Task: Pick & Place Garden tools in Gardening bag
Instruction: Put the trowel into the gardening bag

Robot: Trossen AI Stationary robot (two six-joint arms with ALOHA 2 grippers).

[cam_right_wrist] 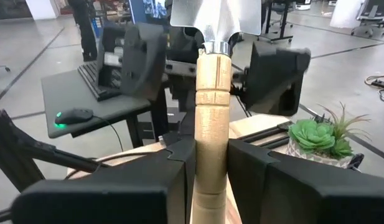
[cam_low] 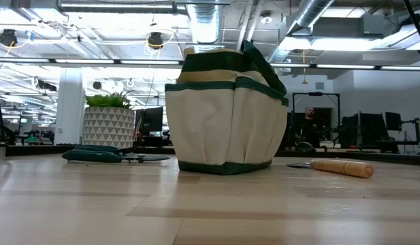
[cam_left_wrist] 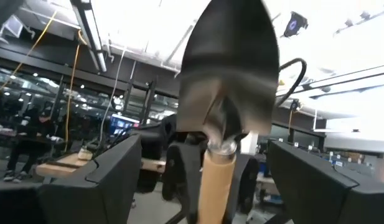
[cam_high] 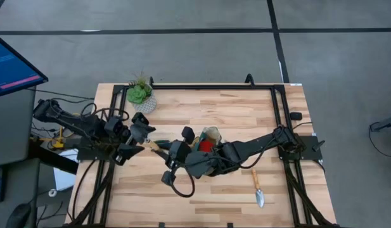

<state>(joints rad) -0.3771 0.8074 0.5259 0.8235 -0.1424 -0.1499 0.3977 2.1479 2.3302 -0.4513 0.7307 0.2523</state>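
A wooden-handled trowel (cam_right_wrist: 211, 93) hangs in the air left of the gardening bag (cam_low: 227, 116), its silver blade (cam_left_wrist: 229, 81) toward the table's left. My right gripper (cam_right_wrist: 210, 155) is shut on its handle. My left gripper (cam_left_wrist: 210, 180) is open, with a finger on either side of the trowel's metal neck (cam_left_wrist: 223, 146) and a gap on both sides. In the high view the left gripper (cam_high: 144, 130) faces the right gripper (cam_high: 173, 152). The bag stands upright on the table with a red item (cam_high: 206, 145) inside. Dark-handled shears (cam_low: 94, 155) lie flat left of the bag. My right gripper pinches the trowel's wooden handle (cam_right_wrist: 211, 140) between its two fingers (cam_right_wrist: 160, 174), on the part away from the blade. It comes roughly level from the table's right, and the handle runs along the fingers. The trowel is lifted clear of the table, blade pointing away toward the left gripper.
A second trowel (cam_high: 256, 187) lies on the table at the near right, also seen as a wooden handle (cam_low: 342, 167) right of the bag. A green plant in a whitish patterned pot (cam_high: 140, 95) stands at the far left. A black frame (cam_high: 201, 85) edges the table.
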